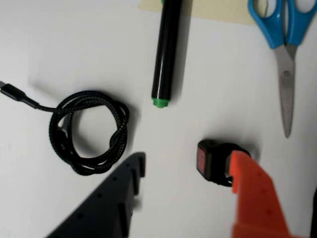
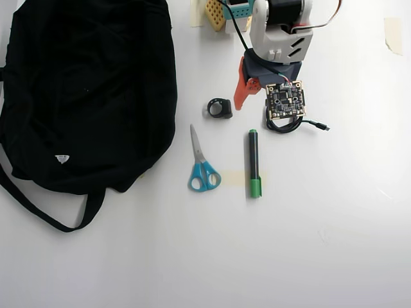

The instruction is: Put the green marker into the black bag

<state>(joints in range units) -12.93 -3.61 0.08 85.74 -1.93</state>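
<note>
At the top of the overhead view the arm (image 2: pixel 282 29) is white with a dark base and an exposed circuit board. Its end effector (image 1: pixel 188 171) pairs one orange finger with one black finger.

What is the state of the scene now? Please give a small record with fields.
target: green marker lying free on the table, between scissors and the coiled black cable
goal: black bag, left side in the overhead view
gripper: gripper open, holding nothing, above the table near the marker's end
nearby: small black watch-like band beside the orange finger
</note>
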